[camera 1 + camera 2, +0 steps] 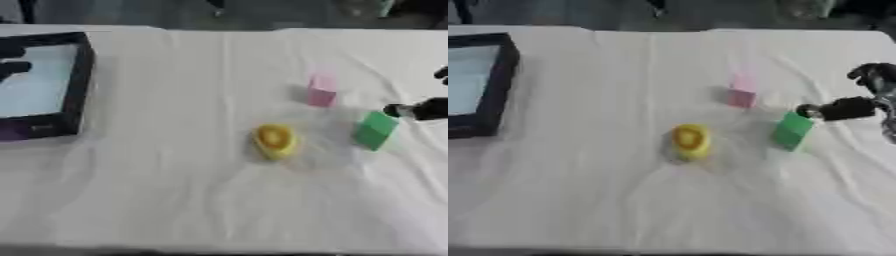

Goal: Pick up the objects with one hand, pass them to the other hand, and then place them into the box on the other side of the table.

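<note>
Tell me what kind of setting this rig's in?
Probably a lab or test bench, not a home: a table under a wrinkled white cloth, a black-framed shallow box, and simple props, a green block and pink block.

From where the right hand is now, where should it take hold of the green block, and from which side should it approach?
Take the green block across its two long side faces, coming from above and from its right. It lies flat on the white cloth, apart from the pink block, and the right hand is already at its upper right corner.

Box (77, 85) far left; three objects (275, 141) right of centre.
</note>
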Controlling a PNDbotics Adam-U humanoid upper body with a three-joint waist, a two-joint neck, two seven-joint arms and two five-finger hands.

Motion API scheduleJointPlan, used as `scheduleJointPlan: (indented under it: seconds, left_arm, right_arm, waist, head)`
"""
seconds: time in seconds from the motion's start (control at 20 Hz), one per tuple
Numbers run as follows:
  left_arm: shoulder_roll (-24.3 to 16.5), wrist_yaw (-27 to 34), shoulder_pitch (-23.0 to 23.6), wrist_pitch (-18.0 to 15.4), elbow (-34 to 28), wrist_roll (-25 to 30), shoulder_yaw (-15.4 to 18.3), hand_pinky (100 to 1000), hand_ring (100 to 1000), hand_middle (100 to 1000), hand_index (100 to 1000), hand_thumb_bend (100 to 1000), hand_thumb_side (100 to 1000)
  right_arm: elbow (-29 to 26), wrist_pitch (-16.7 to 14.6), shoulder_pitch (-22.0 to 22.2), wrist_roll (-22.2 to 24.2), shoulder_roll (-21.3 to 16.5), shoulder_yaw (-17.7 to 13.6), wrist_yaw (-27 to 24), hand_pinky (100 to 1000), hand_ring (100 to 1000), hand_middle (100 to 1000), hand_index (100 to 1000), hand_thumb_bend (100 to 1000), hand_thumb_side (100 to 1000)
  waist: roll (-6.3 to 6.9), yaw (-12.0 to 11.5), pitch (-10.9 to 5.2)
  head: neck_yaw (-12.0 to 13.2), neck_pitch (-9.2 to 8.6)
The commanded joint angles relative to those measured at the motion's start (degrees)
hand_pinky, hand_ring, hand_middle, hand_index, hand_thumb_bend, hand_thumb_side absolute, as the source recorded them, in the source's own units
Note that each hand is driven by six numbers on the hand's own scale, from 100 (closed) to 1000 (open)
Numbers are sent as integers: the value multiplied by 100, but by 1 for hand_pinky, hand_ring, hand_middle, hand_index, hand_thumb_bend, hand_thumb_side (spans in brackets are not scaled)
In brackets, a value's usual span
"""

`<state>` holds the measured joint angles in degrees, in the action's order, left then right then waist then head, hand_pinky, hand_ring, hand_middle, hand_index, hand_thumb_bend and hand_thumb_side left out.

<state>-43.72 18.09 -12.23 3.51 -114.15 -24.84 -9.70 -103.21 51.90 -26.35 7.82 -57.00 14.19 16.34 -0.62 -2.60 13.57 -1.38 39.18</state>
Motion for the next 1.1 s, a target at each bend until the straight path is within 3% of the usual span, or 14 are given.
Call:
scheduleJointPlan:
  seconds: [0.05, 0.1, 0.2, 0.3, 0.35, 0.45, 0.5, 0.55, 0.6, 0.65, 0.7, 0.9, 1.0, 1.1]
  left_arm:
    - [-47, -26, -3, -7, -44, -52, 111, 995, 770, 747, 832, 100, 781]
    - [-24, -24, 6, -10, -44, -65, 120, 995, 770, 747, 832, 100, 786]
    - [65, -12, 28, -30, -44, -99, 150, 997, 769, 746, 831, 100, 793]
    - [195, 11, 52, -31, -44, -161, 184, 997, 768, 746, 831, 100, 803]
    - [277, 27, 58, -29, -44, -201, 203, 998, 768, 746, 831, 100, 809]
    - [421, 57, 65, -33, -44, -271, 236, 998, 767, 746, 832, 104, 814]
    - [478, 70, 67, -36, -44, -303, 251, 999, 767, 747, 832, 108, 815]
    - [522, 79, 68, -40, -44, -329, 264, 1000, 768, 747, 832, 110, 816]
    - [553, 82, 69, -44, -44, -348, 273, 1000, 768, 747, 833, 110, 816]
    - [584, 84, 76, -51, -44, -363, 283, 1000, 767, 747, 834, 119, 820]
    - [608, 86, 85, -58, -44, -378, 292, 1000, 767, 747, 834, 124, 823]
    - [657, 88, 122, -57, -44, -414, 296, 1000, 767, 746, 834, 125, 828]
    - [646, 83, 123, -53, -44, -412, 289, 1000, 767, 746, 833, 125, 829]
    - [624, 79, 127, -46, -44, -404, 280, 1000, 767, 745, 828, 121, 830]
  right_arm:
    - [-225, 6, -1, -491, -356, -540, -213, 848, 940, 840, 825, 540, 411]
    - [-227, 6, 25, -733, -381, -699, -323, 836, 938, 832, 804, 404, 437]
    - [-174, 6, 75, -1394, -358, -1012, -656, 822, 936, 841, 801, 224, 479]
    - [-175, 6, 126, -2244, -211, -1236, -1137, 819, 940, 853, 810, 137, 530]
    - [-235, 6, 167, -2729, -73, -1315, -1441, 813, 944, 875, 825, 100, 612]
    - [-448, 6, 271, -3686, 209, -1408, -2017, 804, 936, 878, 825, 100, 566]
    - [-586, 1, 325, -4115, 327, -1418, -2246, 799, 931, 881, 826, 235, 489]
    - [-717, -28, 382, -4467, 417, -1407, -2427, 796, 929, 881, 826, 310, 452]
    - [-827, -68, 439, -4761, 471, -1378, -2579, 796, 928, 881, 827, 331, 443]
    - [-913, -107, 493, -4982, 496, -1343, -2700, 792, 923, 878, 827, 423, 410]
    - [-978, -133, 540, -5137, 501, -1308, -2796, 793, 924, 878, 822, 457, 394]
    - [-1121, -47, 632, -5306, 352, -1143, -3021, 801, 928, 882, 820, 570, 359]
    - [-1078, -6, 643, -5097, 177, -997, -3063, 809, 931, 883, 821, 555, 331]
    - [-932, 3, 623, -4606, -46, -781, -3135, 824, 933, 877, 816, 521, 285]
  waist:
    - [28, 26, 6]
    - [31, 39, 8]
    - [42, 60, 12]
    - [62, 74, 11]
    - [77, 80, 11]
    - [101, 85, 10]
    - [112, 84, 9]
    - [122, 82, 8]
    - [128, 78, 7]
    - [131, 75, 8]
    - [130, 72, 10]
    - [108, 61, 15]
    - [96, 50, 18]
    - [84, 36, 20]
  head:
    - [44, 3]
    - [55, -1]
    - [79, -2]
    - [115, 5]
    - [129, -1]
    - [150, -7]
    - [167, -4]
    - [187, -1]
    - [201, 0]
    - [203, -2]
    - [197, -5]
    - [171, -1]
    - [136, 17]
    - [103, 35]
